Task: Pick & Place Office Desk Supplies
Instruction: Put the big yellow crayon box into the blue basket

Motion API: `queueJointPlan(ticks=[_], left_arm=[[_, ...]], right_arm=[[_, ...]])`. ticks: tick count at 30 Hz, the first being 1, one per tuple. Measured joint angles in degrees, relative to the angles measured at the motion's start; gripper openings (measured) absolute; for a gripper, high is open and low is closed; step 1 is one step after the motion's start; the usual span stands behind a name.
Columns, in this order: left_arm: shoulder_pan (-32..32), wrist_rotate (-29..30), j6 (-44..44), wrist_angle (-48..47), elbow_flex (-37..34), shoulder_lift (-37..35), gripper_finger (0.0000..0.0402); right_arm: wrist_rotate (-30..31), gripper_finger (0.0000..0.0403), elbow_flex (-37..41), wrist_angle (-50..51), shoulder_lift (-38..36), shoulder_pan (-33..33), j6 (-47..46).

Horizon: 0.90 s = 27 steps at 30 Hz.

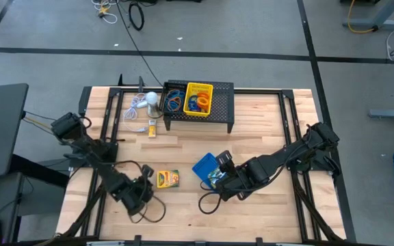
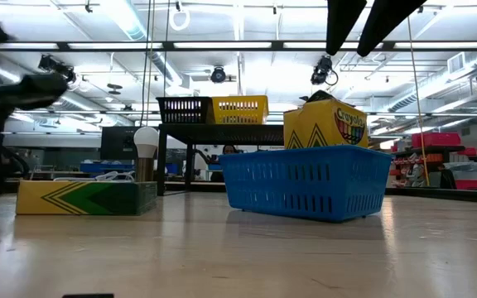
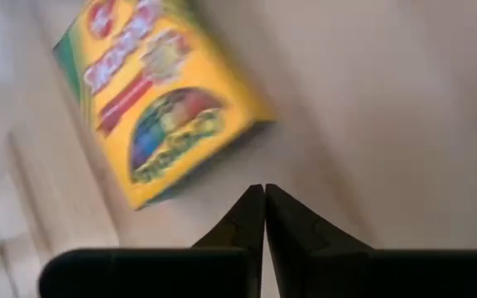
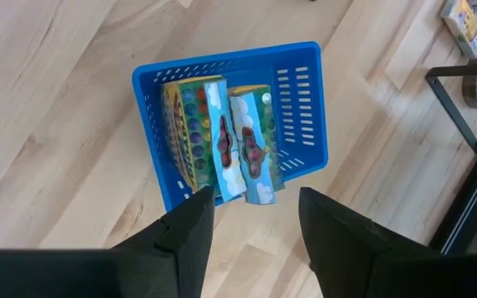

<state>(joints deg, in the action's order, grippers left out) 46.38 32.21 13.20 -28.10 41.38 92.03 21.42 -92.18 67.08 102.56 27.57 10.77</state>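
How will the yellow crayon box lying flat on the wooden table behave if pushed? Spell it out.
The yellow cardboard crayon box lies on its broad face, so it will probably slide, not tip or roll. Its glossy print on the smooth wooden table suggests easy skidding. It looks light, so a push off-centre would likely spin it.

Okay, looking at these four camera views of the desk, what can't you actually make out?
- High view: blue tray contents, covered by the right gripper.
- Low view: both grippers, cut off by the frame's edges; the blue tray wall hides the lower part of the crayon box in it.
- Left wrist view: print on the crayon box, blurred.
- High view: rubber bands in the yellow tray, too small to count.
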Motion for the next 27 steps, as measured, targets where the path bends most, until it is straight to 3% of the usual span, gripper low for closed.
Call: queueJointPlan(ticks=[9,21,27], left_arm=[[4.05,2.30,-9.00,-0.16,1.68,-0.04,0.0073],[-0.20,2.41,-14.87,-0.37,1.68,-0.02,0.0247],[-3.27,4.82,-20.72,-0.12,1.64,1.12,0.0240]], right_arm=[[-0.03,0.0185,0.00,-0.88,0.00,-0.20,0.12],[-0.19,0.0185,0.00,-0.95,0.00,-0.20,0.01],[-0.18,0.0185,0.00,-1.06,0.00,-0.14,-0.01]])
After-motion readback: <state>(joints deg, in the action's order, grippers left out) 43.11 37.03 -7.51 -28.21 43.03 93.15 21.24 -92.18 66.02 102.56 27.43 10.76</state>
